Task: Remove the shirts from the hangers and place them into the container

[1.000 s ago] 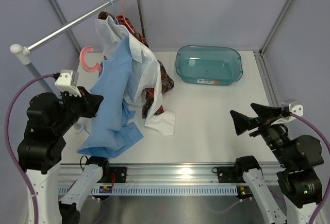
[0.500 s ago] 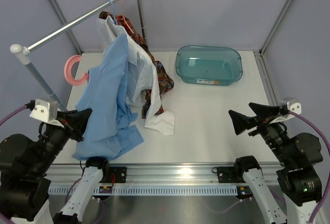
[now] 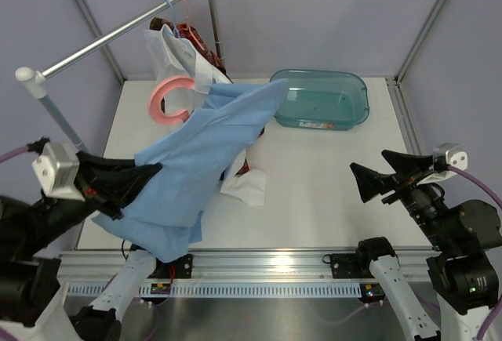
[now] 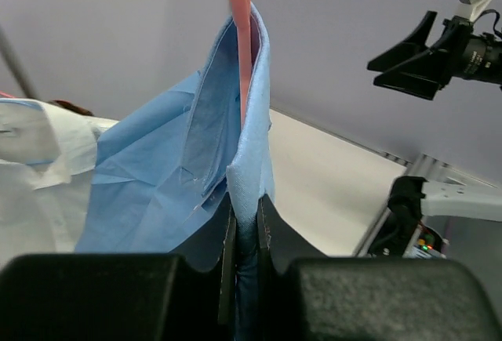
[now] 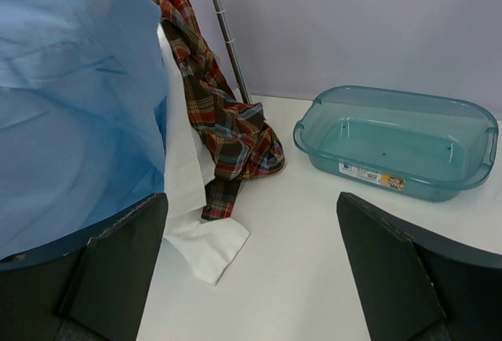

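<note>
Now | left gripper [image 4: 245, 231] clamped on light blue shirt [image 3: 200, 149] | right gripper [image 5: 251, 215] jaws apart | pink hanger [image 3: 169, 98] mostly hidden inside shirt

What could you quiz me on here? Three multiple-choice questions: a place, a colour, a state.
1. Where does the teal tub stand?
A. on the floor
B. on the white table
C. hung from the rail

2. What colour is the shirt in the left claw?
A. white
B. plaid
C. light blue

3. How is the right claw?
A. open, empty
B. shut on a hanger
C. shut on a shirt

Answers:
1 B, it rests on the table's far side.
2 C, the shut left claw pinches light blue cloth.
3 A, its jaws stand apart, holding nothing.
</note>
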`<state>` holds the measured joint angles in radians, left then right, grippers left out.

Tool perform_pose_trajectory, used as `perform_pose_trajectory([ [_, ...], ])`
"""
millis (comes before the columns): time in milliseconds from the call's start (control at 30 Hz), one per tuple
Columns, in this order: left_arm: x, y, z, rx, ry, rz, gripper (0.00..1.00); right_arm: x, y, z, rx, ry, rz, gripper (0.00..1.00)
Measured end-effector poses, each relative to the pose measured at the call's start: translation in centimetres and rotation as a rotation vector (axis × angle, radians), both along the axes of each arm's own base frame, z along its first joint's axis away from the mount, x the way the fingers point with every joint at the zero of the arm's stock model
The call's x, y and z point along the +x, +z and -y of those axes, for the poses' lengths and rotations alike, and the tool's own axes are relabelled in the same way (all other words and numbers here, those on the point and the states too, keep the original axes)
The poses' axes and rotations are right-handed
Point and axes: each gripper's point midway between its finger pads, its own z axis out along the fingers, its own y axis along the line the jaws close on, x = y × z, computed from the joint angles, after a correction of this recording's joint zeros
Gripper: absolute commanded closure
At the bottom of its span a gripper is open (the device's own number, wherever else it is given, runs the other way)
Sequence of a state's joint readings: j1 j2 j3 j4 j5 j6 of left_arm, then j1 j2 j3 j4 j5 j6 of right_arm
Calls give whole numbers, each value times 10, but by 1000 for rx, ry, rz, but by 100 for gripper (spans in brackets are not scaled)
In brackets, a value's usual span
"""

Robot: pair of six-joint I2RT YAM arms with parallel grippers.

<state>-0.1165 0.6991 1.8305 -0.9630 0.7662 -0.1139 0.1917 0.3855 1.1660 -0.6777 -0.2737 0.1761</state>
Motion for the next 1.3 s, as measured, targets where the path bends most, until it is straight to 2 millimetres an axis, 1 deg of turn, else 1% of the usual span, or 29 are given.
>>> perform_pose_trajectory([
  [67,16,-4,9,7,-60,-56,100,0,4,0,-4,0,8,0],
  [167,49,-16,19,10,-110,-160,100,-1,11,0,-13,6,22,0],
  [233,73,-31,25,4,-131,-241,100,1,15,-2,-15,11,30,1],
  [333,102,-54,34,-7,-158,-340,100,6,18,-3,-9,13,28,1],
  [367,105,-59,38,-6,-168,-359,100,8,19,-4,-7,14,24,1],
  [400,111,-68,48,2,-195,-391,100,12,19,-5,-5,15,15,1],
  [467,110,-76,68,26,-257,-411,100,19,19,-6,-2,14,-7,1],
  [600,107,-83,108,67,-338,-412,100,37,18,-9,-5,11,-41,1],
  [700,114,-88,133,83,-341,-400,100,48,17,-11,-10,9,-58,1],
  [767,122,-94,152,95,-333,-398,100,53,21,-12,-16,9,-61,0],
  [833,130,-100,171,108,-318,-395,100,58,30,-13,-19,10,-54,1],
  [967,145,-117,214,159,-280,-397,100,61,57,-18,-17,37,-10,1],
  [1033,152,-127,232,182,-259,-399,100,62,68,-20,-13,49,17,2],
  [1100,157,-138,247,201,-241,-403,100,64,75,-22,-12,60,30,3],
  [1200,160,-153,259,230,-220,-414,100,70,79,-28,-1,86,28,5],
  [1300,161,-160,268,244,-203,-404,100,82,74,-33,16,95,-10,8],
])
